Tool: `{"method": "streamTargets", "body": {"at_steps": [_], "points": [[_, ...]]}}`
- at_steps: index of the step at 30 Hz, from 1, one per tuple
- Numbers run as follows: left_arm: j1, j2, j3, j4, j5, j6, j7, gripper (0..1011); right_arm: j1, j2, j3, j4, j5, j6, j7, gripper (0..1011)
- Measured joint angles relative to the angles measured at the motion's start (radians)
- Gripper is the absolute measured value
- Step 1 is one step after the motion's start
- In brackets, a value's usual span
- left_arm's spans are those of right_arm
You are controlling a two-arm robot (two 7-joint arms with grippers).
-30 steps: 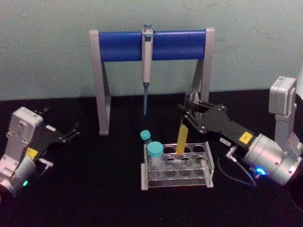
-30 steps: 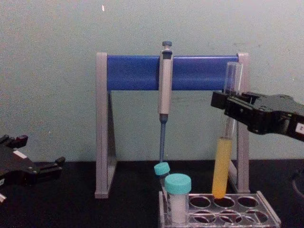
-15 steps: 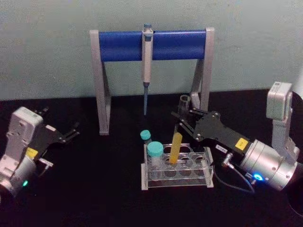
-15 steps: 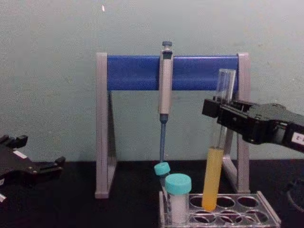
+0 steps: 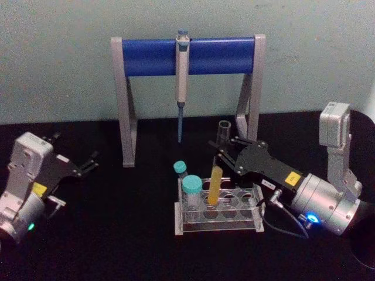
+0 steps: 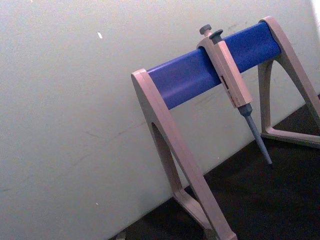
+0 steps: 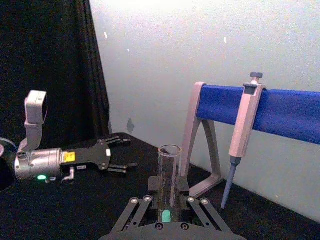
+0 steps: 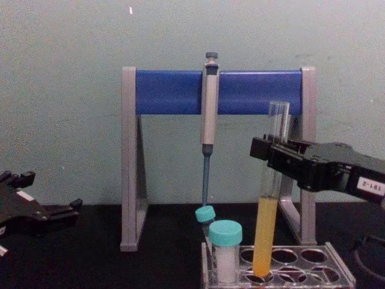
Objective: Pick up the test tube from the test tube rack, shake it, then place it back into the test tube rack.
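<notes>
One test tube (image 5: 215, 181) lower, into test tube rack (image 5: 234, 227), within closed right end effector (image 5: 221, 153); two vials (image 5: 191, 196).

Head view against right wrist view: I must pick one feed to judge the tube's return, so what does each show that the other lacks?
Head view: the test tube rack, and the yellow liquid in the test tube, whose bottom is at a front-row hole. Right wrist view: a dark curtain behind the left arm. Both: the tube, the right gripper shut on it, the open left gripper parked aside, the blue-bar stand and its pipette.
</notes>
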Motion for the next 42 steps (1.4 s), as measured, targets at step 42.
{"method": "streamTargets", "body": {"at_steps": [42], "points": [[0.0,0.0,0.0,0.0,0.0,0.0,0.0,1001,-0.007,-0.032,-0.034,0.074,-0.084,-0.028,-0.02,224]]}}
